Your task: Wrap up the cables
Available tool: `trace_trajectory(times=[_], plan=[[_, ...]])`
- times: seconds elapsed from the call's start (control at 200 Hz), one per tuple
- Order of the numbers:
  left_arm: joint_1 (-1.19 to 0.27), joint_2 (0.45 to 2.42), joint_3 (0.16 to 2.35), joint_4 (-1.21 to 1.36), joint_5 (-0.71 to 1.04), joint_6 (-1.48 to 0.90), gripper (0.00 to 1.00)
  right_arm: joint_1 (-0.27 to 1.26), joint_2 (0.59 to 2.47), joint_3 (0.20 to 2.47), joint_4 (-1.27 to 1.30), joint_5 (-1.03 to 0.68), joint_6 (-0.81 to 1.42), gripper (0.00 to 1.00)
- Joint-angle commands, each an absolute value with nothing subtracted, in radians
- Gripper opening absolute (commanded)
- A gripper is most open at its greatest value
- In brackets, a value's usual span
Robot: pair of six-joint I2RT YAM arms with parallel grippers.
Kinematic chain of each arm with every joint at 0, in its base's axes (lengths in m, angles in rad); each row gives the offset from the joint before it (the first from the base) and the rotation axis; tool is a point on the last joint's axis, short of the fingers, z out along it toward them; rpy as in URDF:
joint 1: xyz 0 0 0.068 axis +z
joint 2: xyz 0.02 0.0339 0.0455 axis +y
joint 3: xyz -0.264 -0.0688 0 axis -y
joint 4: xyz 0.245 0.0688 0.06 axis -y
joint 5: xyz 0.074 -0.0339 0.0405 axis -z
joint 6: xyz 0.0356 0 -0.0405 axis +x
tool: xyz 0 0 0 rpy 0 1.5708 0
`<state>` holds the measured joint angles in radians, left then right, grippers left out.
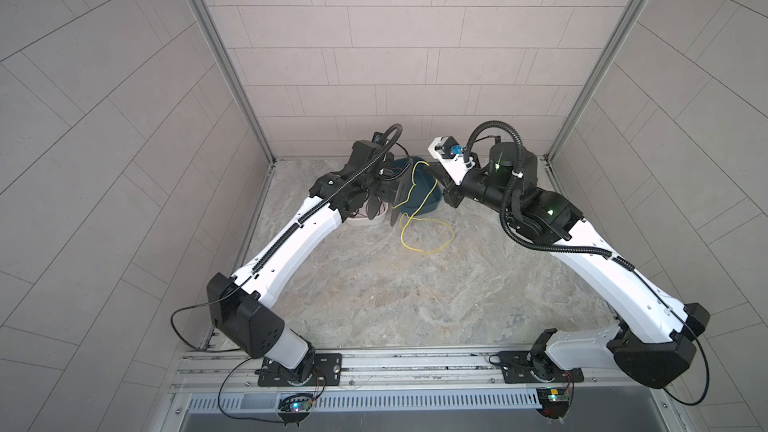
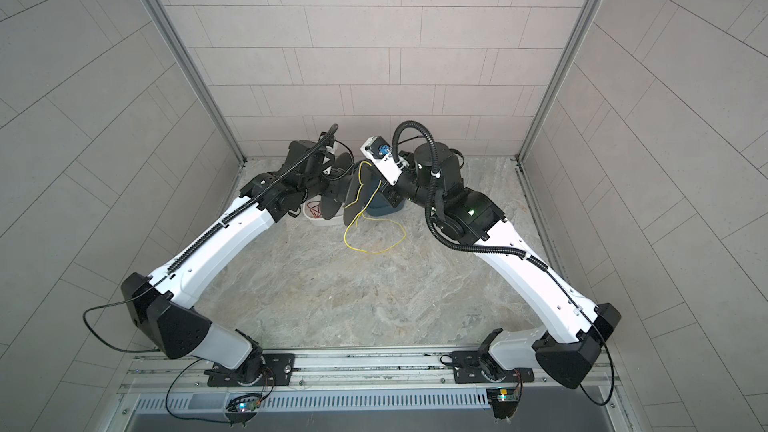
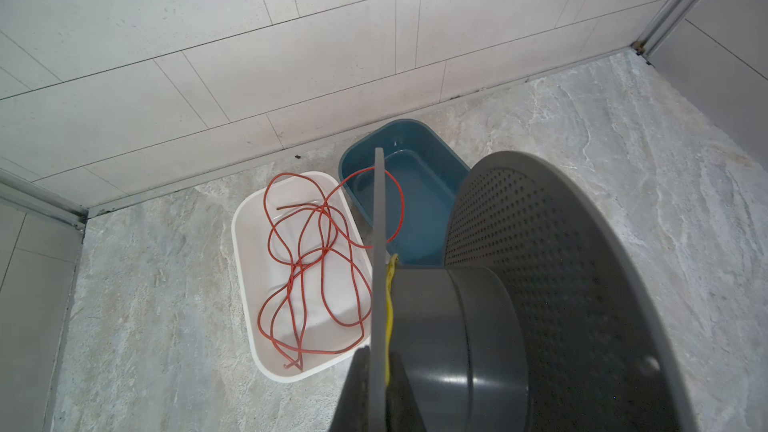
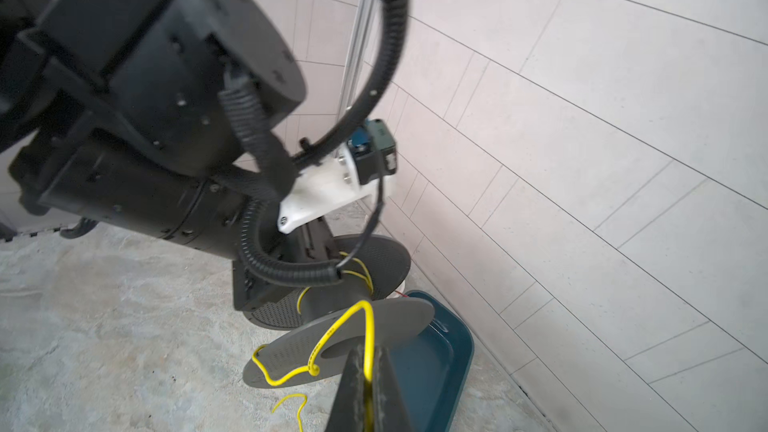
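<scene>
Your left fingers [image 3: 356,392] clench the spool [image 3: 457,326] by its rim, axle level, and your right fingers [image 4: 352,392] pinch the yellow wire [image 4: 369,338], a grip only that wrist view shows, slack looping on the surface [image 1: 374,305]

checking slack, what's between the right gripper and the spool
Just the yellow cable, arching from the right gripper over a flange of the spool; right wrist view.

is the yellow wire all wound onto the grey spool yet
No, a long loop of the yellow wire lies loose on the tabletop beside the grey spool.
</scene>
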<state>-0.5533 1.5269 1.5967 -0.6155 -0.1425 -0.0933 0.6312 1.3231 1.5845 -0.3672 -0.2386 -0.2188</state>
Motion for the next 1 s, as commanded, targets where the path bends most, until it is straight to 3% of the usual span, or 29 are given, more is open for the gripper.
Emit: trace_trajectory(times=[0.0,0.37,0.716,0.996], plan=[[-0.558,1.477,1.589,-0.61,-0.077,-0.018,0.0,0.585,1.325,1.631,-0.327,-0.302,-0.141,0.0],[-0.557,1.412,1.554,-0.632,0.001,0.084,0.0,0.38,1.423,1.697,-0.368,-0.312,-0.02,0.0],[-0.55,1.378,1.541,-0.661,0.098,0.08,0.0,0.305,1.487,1.638,-0.344,-0.152,0.005,0.0],[-0.551,1.341,1.527,-0.709,0.159,0.117,0.0,0.229,1.532,1.597,-0.254,-0.198,0.111,0.0]])
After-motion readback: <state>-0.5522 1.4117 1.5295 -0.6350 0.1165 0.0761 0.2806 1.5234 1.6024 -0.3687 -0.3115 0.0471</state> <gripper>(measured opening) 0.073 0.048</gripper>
